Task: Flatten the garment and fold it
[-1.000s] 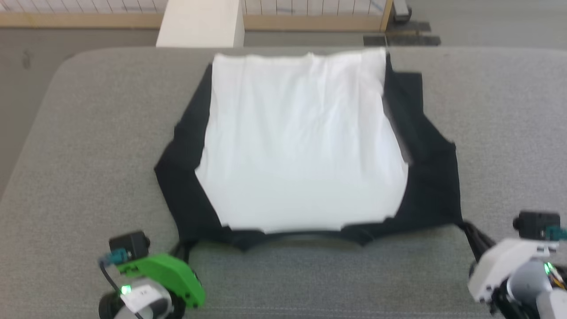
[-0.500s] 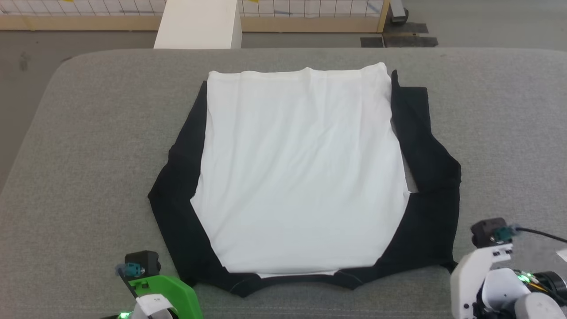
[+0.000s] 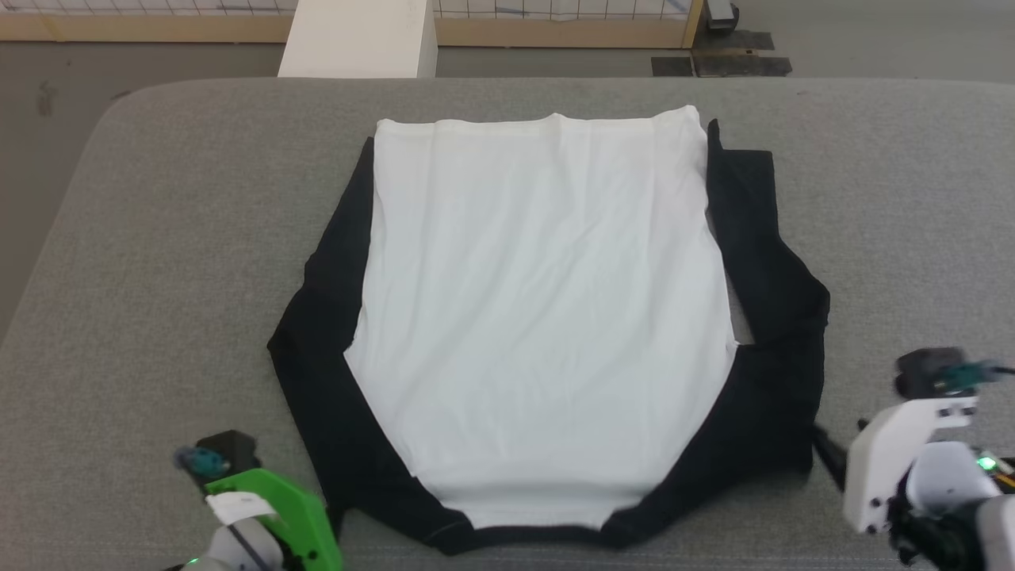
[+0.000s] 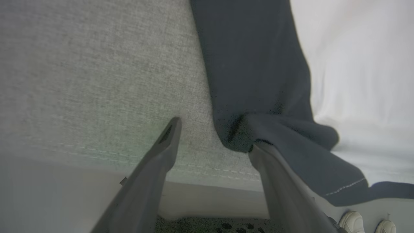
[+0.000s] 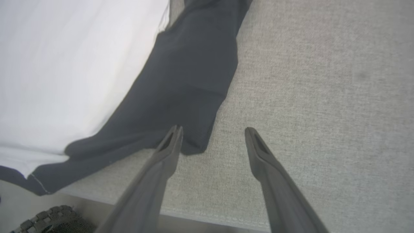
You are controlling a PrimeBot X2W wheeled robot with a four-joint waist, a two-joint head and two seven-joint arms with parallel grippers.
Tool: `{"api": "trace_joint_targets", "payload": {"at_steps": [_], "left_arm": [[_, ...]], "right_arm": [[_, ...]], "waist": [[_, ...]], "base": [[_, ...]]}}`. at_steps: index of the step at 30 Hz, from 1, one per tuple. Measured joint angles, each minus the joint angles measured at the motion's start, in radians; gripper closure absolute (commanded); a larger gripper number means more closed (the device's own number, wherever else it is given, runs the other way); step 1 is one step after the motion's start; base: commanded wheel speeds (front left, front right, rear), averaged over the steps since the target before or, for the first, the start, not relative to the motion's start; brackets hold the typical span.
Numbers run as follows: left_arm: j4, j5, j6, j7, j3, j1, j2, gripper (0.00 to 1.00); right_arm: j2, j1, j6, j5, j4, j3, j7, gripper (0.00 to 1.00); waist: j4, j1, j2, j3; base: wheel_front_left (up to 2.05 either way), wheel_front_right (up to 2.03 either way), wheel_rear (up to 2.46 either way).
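While the garment lies spread across the middle of the grey surface, we see its plain white body facing up, lightly creased. Its straight hem runs close to the far edge, and the black collar curves just short of the near edge. Black sleeves are laid in along both long sides. The left sleeve slants toward the near left corner. The right sleeve is doubled over on itself, with a sliver of the surface showing between it and the white body.

Our left gripper sits low at the near edge, beside the near left corner of the garment, its fingers spread apart and empty. In the left wrist view one fingertip meets the bunched black end of the sleeve; we cannot tell whether it touches the cloth or only overlaps it. The other finger is over bare surface.

Our right gripper is likewise parted and empty, by the near right corner of the garment. One fingertip lies just beside the pointed black sleeve end, the other over bare surface.

Beyond the far edge we make out a white block and a wooden rail.
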Motion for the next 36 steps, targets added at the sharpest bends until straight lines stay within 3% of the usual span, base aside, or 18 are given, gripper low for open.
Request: {"api": "trace_joint_targets", "payload": {"at_steps": [6, 12, 17, 24, 36], "left_arm": [[-0.165, -0.044, 0.066, 0.036, 0.080, 0.050, 0.056, 0.00], [-0.284, -0.032, 0.087, -0.177, 0.214, 0.045, 0.051, 0.00], [-0.304, 0.007, 0.043, -0.379, 0.263, 0.012, 0.013, 0.00], [-0.293, 0.111, -0.050, -0.606, 0.247, -0.087, -0.004, 0.00], [-0.327, 0.341, -0.134, -0.652, 0.270, -0.166, -0.104, 0.00]], "right_arm": [[0.031, -0.001, 0.000, 0.103, -0.160, -0.178, -0.003, 0.00], [0.049, -0.138, -0.001, 0.086, -0.192, -0.271, -0.041, 0.00], [0.021, -0.331, 0.000, 0.023, -0.105, -0.253, -0.047, 0.00], [-0.050, -0.610, 0.000, -0.068, 0.084, -0.227, 0.005, 0.00], [-0.096, -0.901, 0.000, -0.237, 0.320, -0.177, 0.145, 0.00]], "waist": [[0.000, 0.0000, 0.0000, -0.003], [-0.005, 0.0000, 0.0000, 0.028], [-0.005, 0.0001, 0.0000, 0.080], [0.014, 0.0001, 0.0000, 0.180], [0.086, 0.0002, 0.0000, 0.371]], "base": [[0.00, 0.00, 0.00], [0.00, 0.00, 0.00], [0.00, 0.00, 0.00], [0.00, 0.00, 0.00], [0.00, 0.00, 0.00]]}}
